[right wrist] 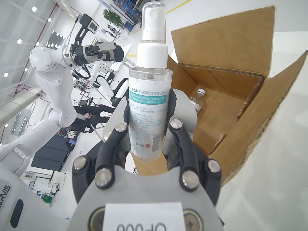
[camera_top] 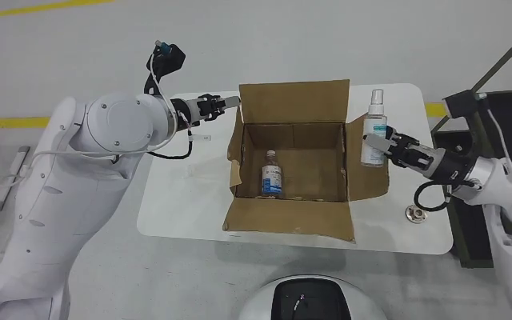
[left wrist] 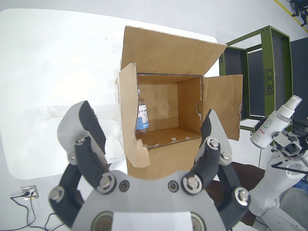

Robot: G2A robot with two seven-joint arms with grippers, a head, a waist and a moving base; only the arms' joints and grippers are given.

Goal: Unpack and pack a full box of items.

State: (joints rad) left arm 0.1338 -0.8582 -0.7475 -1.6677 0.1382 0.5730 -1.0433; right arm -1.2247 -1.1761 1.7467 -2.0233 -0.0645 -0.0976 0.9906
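Observation:
An open cardboard box (camera_top: 293,160) stands on the white table (camera_top: 184,200), flaps spread. Inside it, a small clear bottle with a blue label (camera_top: 271,176) lies on its side near one wall; it also shows in the left wrist view (left wrist: 142,117) and the right wrist view (right wrist: 198,100). My right gripper (camera_top: 376,144) is shut on a white spray bottle (camera_top: 374,128), held level over the box's right flap (right wrist: 148,102). My left gripper (camera_top: 232,102) hangs open and empty beyond the box's far left corner, its fingers (left wrist: 90,123) spread wide.
A green metal frame cart (left wrist: 264,73) stands past the table's right end. A small round metal fitting (camera_top: 415,214) lies on the table near the right arm. Bare table surface lies left of the box.

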